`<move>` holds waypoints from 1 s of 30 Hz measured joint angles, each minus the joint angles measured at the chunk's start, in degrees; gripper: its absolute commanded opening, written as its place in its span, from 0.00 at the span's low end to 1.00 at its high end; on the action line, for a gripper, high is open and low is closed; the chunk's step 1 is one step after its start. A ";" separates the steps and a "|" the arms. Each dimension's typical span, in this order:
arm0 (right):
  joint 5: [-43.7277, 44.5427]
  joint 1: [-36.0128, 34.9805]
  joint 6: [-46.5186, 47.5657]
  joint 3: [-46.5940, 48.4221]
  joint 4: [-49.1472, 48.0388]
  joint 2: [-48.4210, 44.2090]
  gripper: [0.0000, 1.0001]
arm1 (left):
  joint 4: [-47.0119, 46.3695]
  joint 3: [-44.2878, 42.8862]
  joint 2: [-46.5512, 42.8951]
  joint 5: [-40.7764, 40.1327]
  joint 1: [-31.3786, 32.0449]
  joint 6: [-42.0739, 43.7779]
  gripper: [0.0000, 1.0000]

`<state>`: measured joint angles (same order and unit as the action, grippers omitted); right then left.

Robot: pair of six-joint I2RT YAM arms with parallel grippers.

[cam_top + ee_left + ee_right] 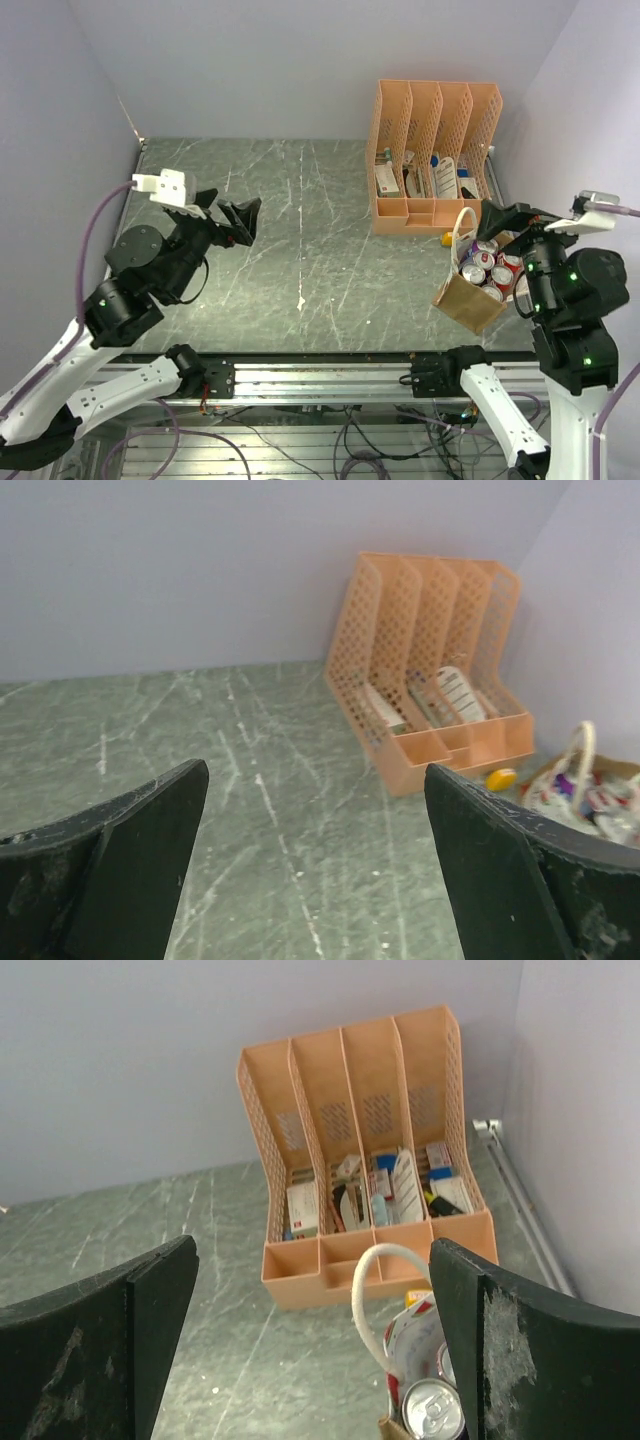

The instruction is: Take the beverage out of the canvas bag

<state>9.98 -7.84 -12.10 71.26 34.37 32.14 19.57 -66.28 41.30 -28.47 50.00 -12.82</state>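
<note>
The tan canvas bag [468, 297] stands at the right of the table with a white rope handle [462, 232]. Several beverage cans [488, 268] show their tops inside it. In the right wrist view a silver can top [432, 1409] and the rope handle [366, 1300] sit at the bottom edge. My right gripper [506, 222] is open and empty, just above and behind the bag. My left gripper [228, 215] is open and empty, raised over the left of the table. In the left wrist view the bag [590, 795] lies far right.
A peach-orange perforated file organizer [434, 150] holding boxes and small items stands at the back right, just behind the bag. A small yellow object [449, 238] lies between the organizer and the bag. The right wall is close to the bag.
</note>
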 measured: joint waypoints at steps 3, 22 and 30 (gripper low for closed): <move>1.22 0.00 -2.34 -1.20 1.14 1.57 1.00 | -4.17 5.73 -1.07 -0.87 -2.01 1.40 1.00; 5.18 0.00 -15.28 -7.89 7.41 4.61 1.00 | -11.47 2.89 10.91 -3.32 -11.61 8.44 0.99; 7.02 0.00 -18.99 -11.28 6.73 12.85 1.00 | -15.04 4.26 13.68 -1.97 -12.74 10.95 0.99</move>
<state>16.99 -7.84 -31.09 59.99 41.10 44.99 4.54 -62.02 54.98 -30.44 37.26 -1.87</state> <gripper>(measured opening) 0.999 0.997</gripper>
